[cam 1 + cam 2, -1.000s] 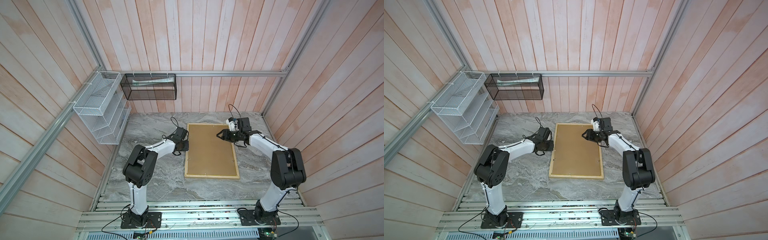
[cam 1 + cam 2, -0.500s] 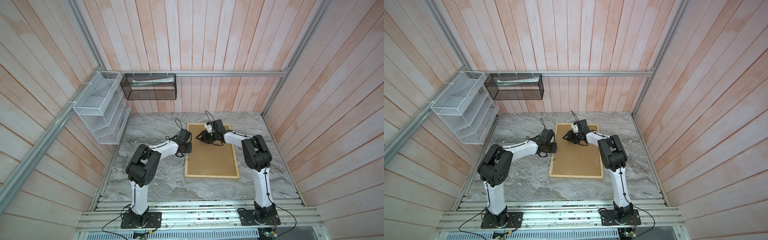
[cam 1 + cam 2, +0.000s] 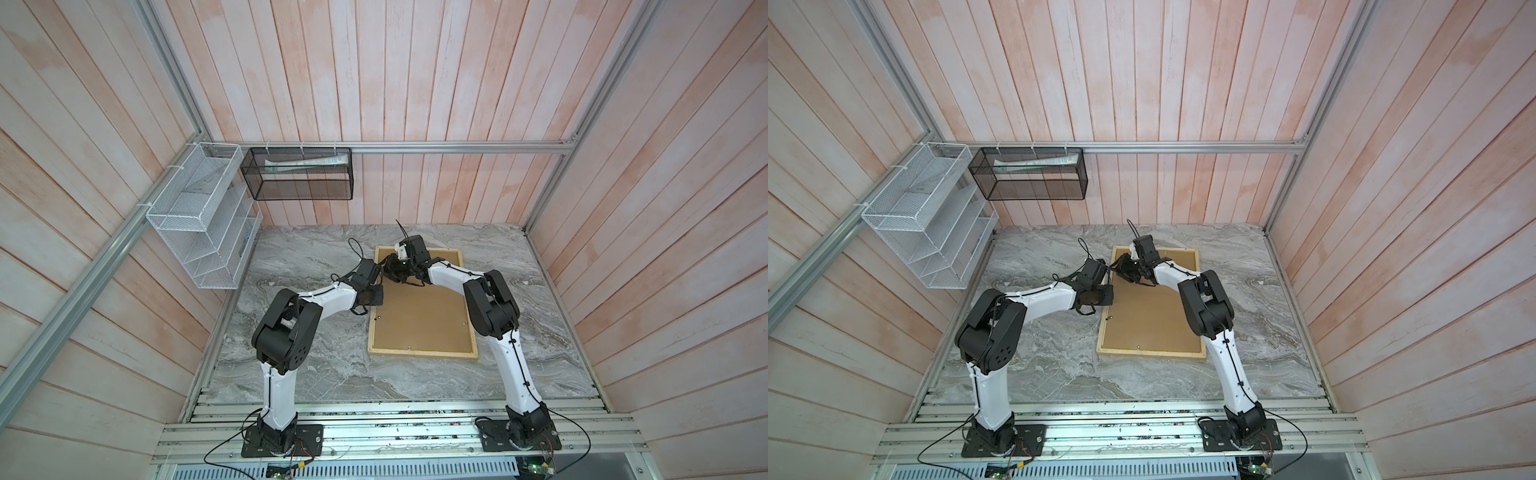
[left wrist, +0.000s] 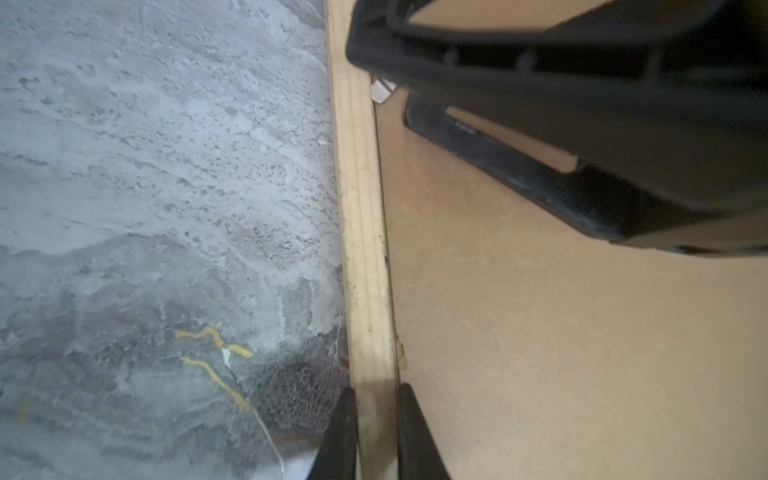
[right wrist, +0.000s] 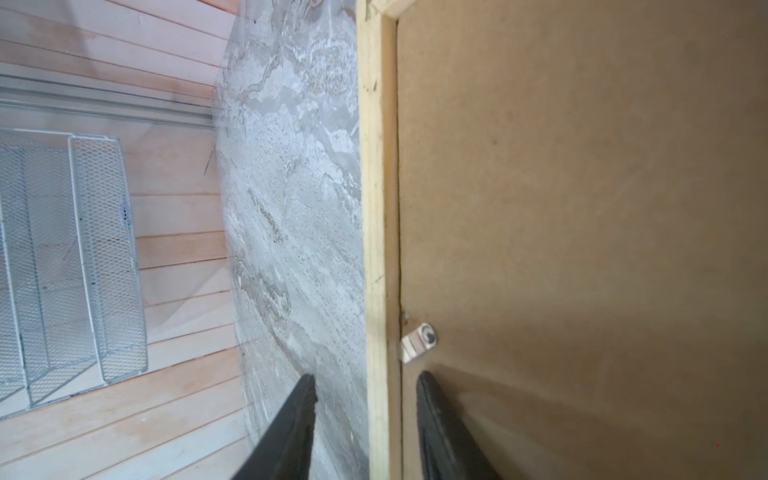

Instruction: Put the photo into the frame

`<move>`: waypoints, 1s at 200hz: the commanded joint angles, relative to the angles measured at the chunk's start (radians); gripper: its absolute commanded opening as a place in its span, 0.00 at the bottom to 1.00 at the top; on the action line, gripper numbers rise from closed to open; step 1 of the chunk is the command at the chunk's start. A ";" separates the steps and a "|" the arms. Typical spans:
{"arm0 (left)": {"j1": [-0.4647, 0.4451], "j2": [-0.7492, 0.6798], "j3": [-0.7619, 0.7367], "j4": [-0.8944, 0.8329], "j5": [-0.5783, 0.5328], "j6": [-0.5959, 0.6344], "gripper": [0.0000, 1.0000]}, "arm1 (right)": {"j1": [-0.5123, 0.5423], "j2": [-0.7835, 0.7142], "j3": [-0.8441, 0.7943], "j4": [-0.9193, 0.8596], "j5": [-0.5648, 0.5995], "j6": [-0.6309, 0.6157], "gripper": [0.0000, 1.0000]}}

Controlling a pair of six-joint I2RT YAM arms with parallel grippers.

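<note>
grey marble tabletop (image 3: 316,365), wood-slat walls (image 3: 415,83) | frame (image 3: 422,353) lying flat, back side up, brown backing board (image 3: 419,320) seated in it | left gripper (image 4: 376,390) clenched on frame's left rail, one finger each side | right gripper (image 5: 365,376) released, straddling same rail nearer back wall, inner finger just beside metal clip (image 5: 417,343)

Pale wood frame (image 3: 422,353) flat on marble tabletop (image 3: 316,257), seemingly face down; brown backing board (image 3: 422,316) inside.
</note>
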 commanded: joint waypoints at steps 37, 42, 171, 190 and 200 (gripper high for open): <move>0.009 0.033 -0.039 0.019 0.061 0.011 0.06 | 0.019 0.083 0.055 -0.168 0.182 0.093 0.42; 0.009 0.032 -0.040 0.020 0.065 0.010 0.06 | 0.021 0.092 0.061 -0.175 0.186 0.100 0.42; 0.009 0.035 -0.077 0.098 0.218 0.016 0.03 | 0.096 0.205 0.007 0.010 0.150 0.499 0.39; 0.009 0.028 -0.083 0.104 0.228 0.014 0.03 | 0.098 0.221 0.035 0.012 0.132 0.509 0.38; 0.009 0.027 -0.081 0.096 0.216 0.013 0.03 | 0.097 0.217 0.031 0.019 0.134 0.494 0.37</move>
